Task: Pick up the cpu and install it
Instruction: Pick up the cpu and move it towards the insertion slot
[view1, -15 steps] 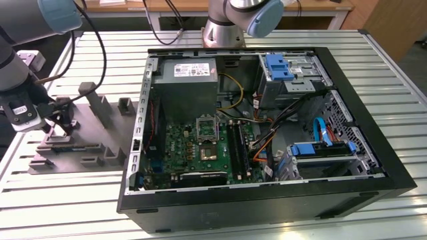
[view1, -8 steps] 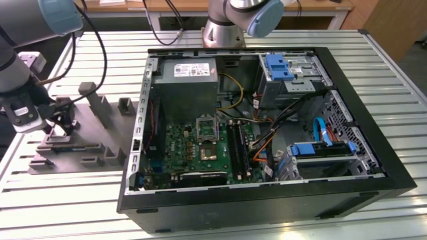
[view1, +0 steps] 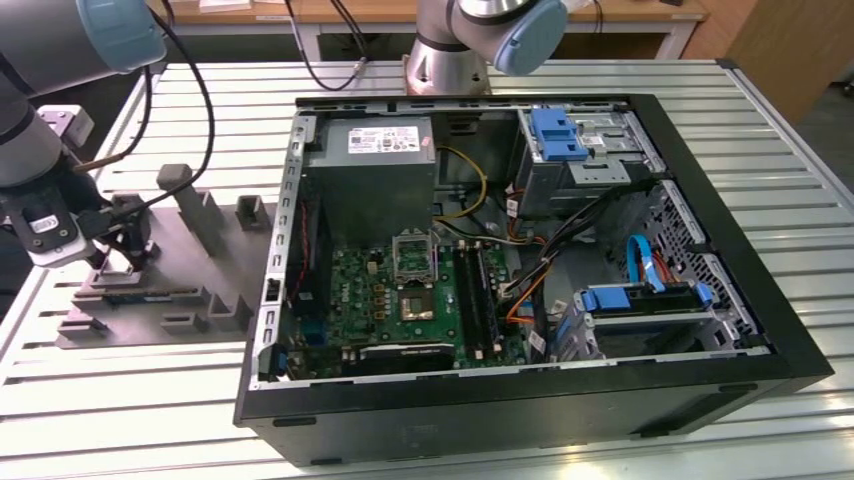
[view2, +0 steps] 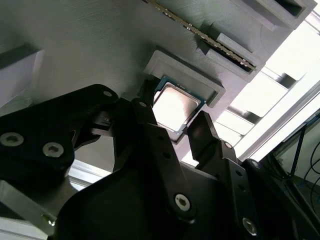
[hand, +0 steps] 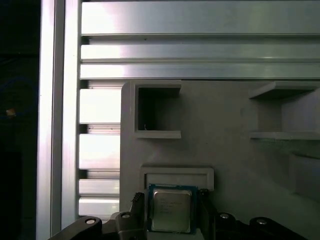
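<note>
— What was the bench (view1: 767, 180) like?
— Silver. It was made of long metal strips with thin gaps, and light shone bright on it.
— What stood behind it?
— A wooden bench (view1: 641, 13) on white legs, and a brown wooden board (view1: 787, 45) at the exterior view's right.

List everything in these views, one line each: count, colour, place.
cpu: one, silver face with a greenish rim, lying in a shallow recess of the fixture.
fixture: one, grey plastic, on the table, at the exterior view's left of the case.
computer case: one, black, open, mid-table.
circuit board: one, green, inside the case.
power supply: one, grey, inside the case, beyond the board.
drive brackets: two, blue, inside the case, at the exterior view's right.
table: one, silver slats, under everything.
arms: two, grey with blue caps, one at the exterior view's left, one behind the case.
tool: one, black, at the cpu.
</note>
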